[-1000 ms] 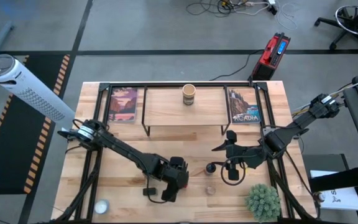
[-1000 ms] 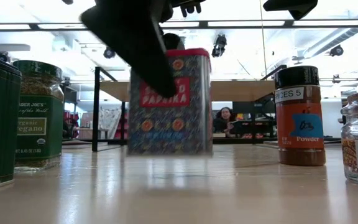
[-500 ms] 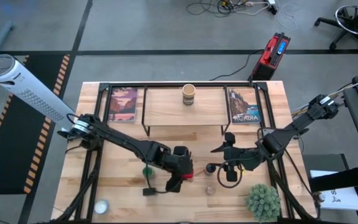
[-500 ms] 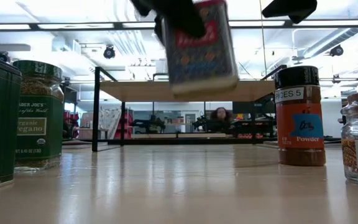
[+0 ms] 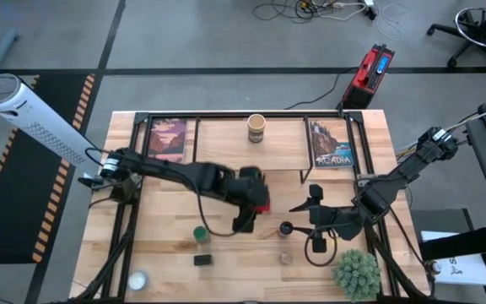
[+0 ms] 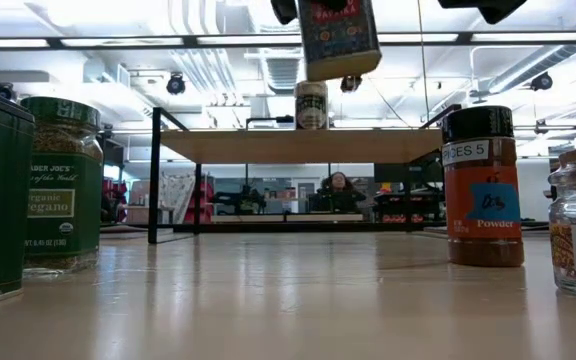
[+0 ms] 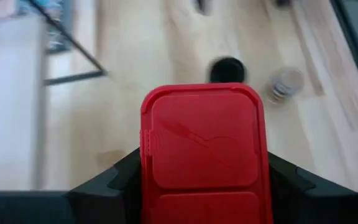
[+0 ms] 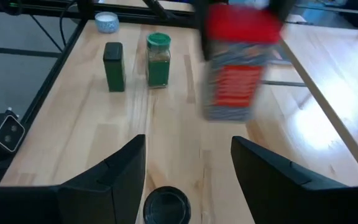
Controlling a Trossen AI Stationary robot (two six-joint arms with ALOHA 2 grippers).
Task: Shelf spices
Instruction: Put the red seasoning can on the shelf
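Observation:
My left gripper (image 5: 251, 207) is shut on the red square tin (image 7: 204, 149) and holds it in the air in front of the shelf (image 5: 226, 152). The tan round jar (image 5: 256, 128) stands on the shelf. My right gripper (image 8: 188, 180) hangs open above the dark-capped brown bottle (image 6: 481, 185), one finger to each side of its cap (image 8: 165, 204), touching nothing. The green-lidded jar (image 5: 199, 232), the small black box (image 5: 202, 260) and the tiny clear jar (image 5: 286, 257) stand on the table near its front. My left gripper pinches the tin between its two fingers (image 7: 114, 183), one on each opposite side wall just below the red lid (image 7: 166, 193). The fingers slant down from the table's left. The tin is lifted clear, about upright; its bottom (image 6: 338, 60) hangs above shelf height.
Two picture cards (image 5: 169, 141) (image 5: 332, 143) lie flat on the table at the shelf's ends. A green spiky plant (image 5: 357, 272) sits at the front right corner, a small pale jar (image 5: 137, 279) at the front left. Bare wood lies between the shelf and the front row of spices.
My left gripper has risen with the red tin and carried it toward the far edge and the shelf. The tin stood on the table a second ago; it now hangs clear, higher than the shelf top.

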